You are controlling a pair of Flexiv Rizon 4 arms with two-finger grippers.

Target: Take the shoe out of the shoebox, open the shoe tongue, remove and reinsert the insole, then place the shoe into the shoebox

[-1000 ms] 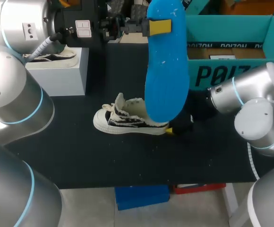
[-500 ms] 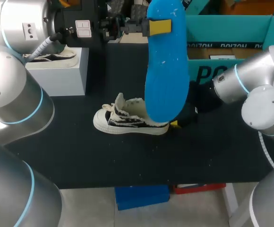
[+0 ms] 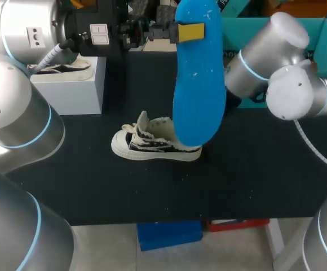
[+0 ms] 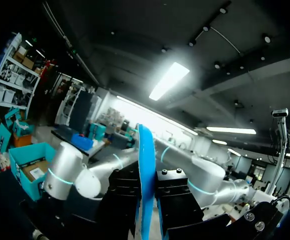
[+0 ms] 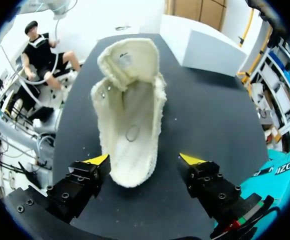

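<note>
The shoe [image 3: 152, 144] stands upright at the middle of the table [image 3: 237, 180], out of the box [image 3: 239, 28], with its toe to 9 o'clock and heel to 3 o'clock in the head view. The right wrist view looks down into its mouth. The tongue is thrown forward and the pale footbed lies bare, so the insole is out.

The insole [image 3: 197, 79] hangs on end in the air, at about 1 o'clock from the shoe, with its lower tip just over the heel. The left gripper [image 3: 189, 32] is clamped on its upper part from 9 o'clock. In the left wrist view the blue edge runs straight up between the closed fingers.

The right gripper [image 5: 144, 160] is spread wide and holds nothing. The shoe's heel end sits between and just ahead of its yellow tips, and I cannot tell whether either tip touches it. The right arm [image 3: 276, 62] comes in from 3 o'clock and crosses in front of the box, which stands at 2 o'clock from the shoe. A white block [image 3: 73, 84] sits at 10 o'clock.

I judge that removal is done and reinsertion is the step in hand. The next move likely calls for the right gripper to reach into the mouth by the tongue while the left holds the insole still. The insole is broad and the mouth is narrow, so it could catch on the collar.
</note>
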